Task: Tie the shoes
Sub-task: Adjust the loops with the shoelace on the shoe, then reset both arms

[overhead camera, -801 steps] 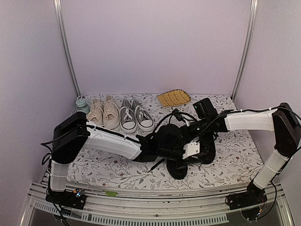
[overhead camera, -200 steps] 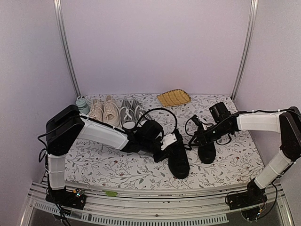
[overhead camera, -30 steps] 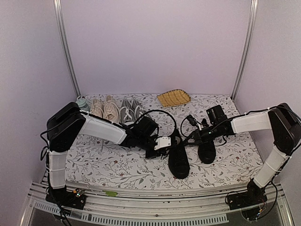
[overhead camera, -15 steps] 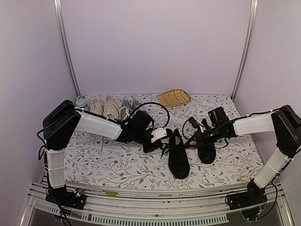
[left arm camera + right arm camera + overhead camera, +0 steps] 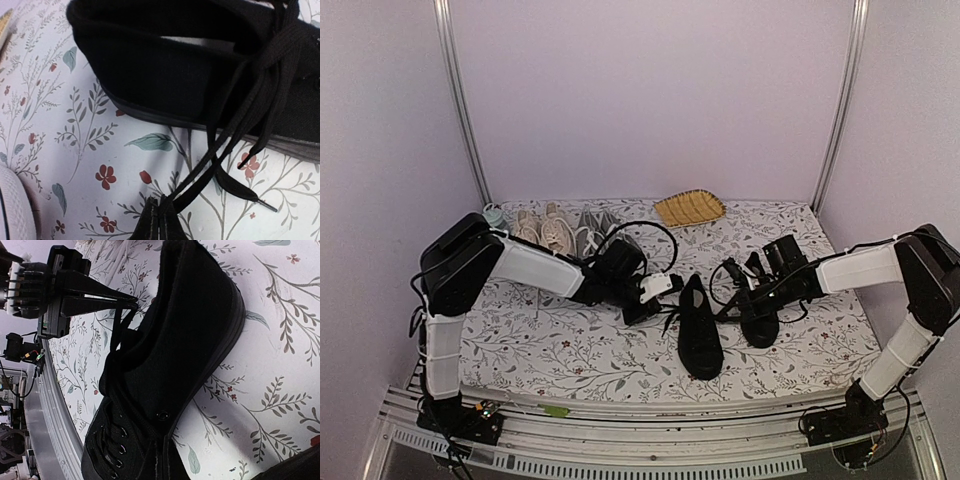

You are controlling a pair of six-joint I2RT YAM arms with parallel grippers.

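Note:
Two all-black shoes stand mid-table: one [image 5: 698,328] [image 5: 170,65] [image 5: 170,360] between the arms, the other [image 5: 760,318] to its right. My left gripper [image 5: 670,292] [image 5: 159,214] is just left of the middle shoe's heel and is shut on its black lace [image 5: 235,125]. The strands run taut from the jaws up to a crossing over the shoe's tongue, and a loose lace end [image 5: 240,187] lies on the cloth. My right gripper [image 5: 738,300] [image 5: 167,460] sits low against the same shoe's right side, shut. A dark strand leads to it, hard to tell from the canvas.
A beige pair [image 5: 542,232] and a grey pair with white toe caps [image 5: 592,232] stand at the back left, next to a pale green cup [image 5: 492,214]. A woven yellow tray [image 5: 689,208] lies at the back centre. A flowered cloth [image 5: 550,350] covers the table.
My left gripper has drawn back to the left, pulling its lace tight. The right gripper has shifted slightly right and nearer, away from the shoe. The shoe turned a little.

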